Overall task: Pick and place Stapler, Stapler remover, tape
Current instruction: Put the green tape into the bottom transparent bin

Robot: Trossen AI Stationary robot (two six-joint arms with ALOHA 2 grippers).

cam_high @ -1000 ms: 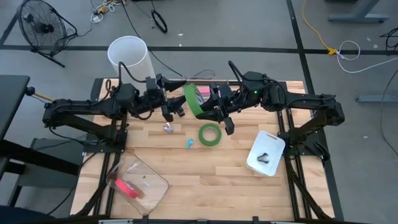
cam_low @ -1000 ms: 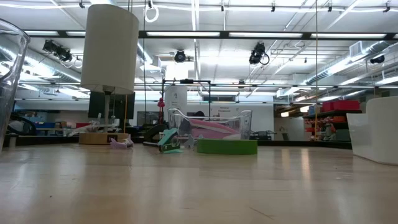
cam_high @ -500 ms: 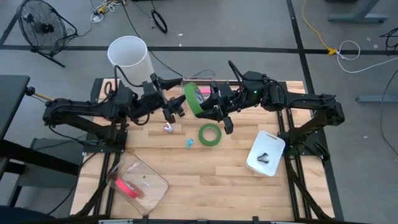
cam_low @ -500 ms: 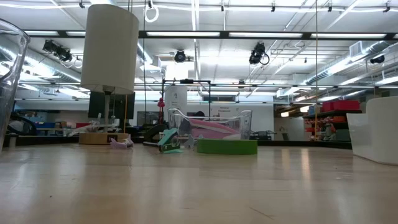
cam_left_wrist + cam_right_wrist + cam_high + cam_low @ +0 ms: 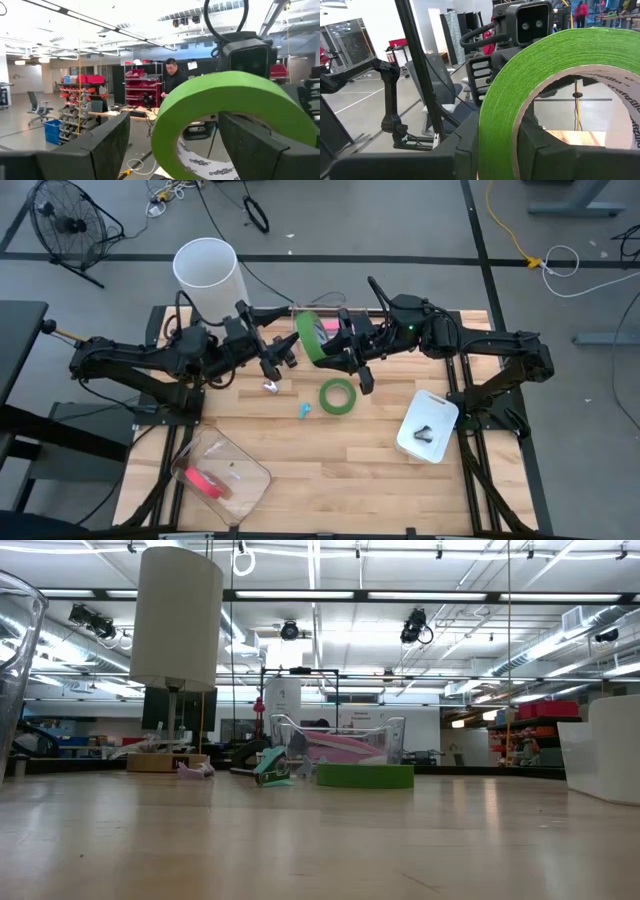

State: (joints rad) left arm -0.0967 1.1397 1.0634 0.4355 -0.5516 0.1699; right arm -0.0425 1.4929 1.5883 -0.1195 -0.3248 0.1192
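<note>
Holding a green tape roll [image 5: 307, 338] upright above the table's [image 5: 340, 460] upper centre, the right tool [image 5: 325, 352] has its fingers closed on the roll's band, one finger inside the ring and one outside, as the right wrist view shows [image 5: 555, 80]; the left tool [image 5: 278, 352] sits just left of that roll with its fingers spread wide and nothing between them, the roll filling the gap ahead of them in the left wrist view [image 5: 230, 115].

As a judgement, the task is partly done: a clear bin [image 5: 222, 470] at lower left already holds a pink-red item [image 5: 203, 482], and a white bin [image 5: 428, 425] at right holds a small dark piece [image 5: 424, 433]; what either one is cannot be told from here. Left to do: the held roll is not yet placed; a second green roll [image 5: 338, 395] lies flat at the table's centre, just below the right tool; a small teal item [image 5: 305, 410] lies beside it to the left, and a small pale item [image 5: 270, 386] sits under the left tool. A clear tray [image 5: 322, 330] with something pink stands at the upper centre edge, behind the held roll.
</note>
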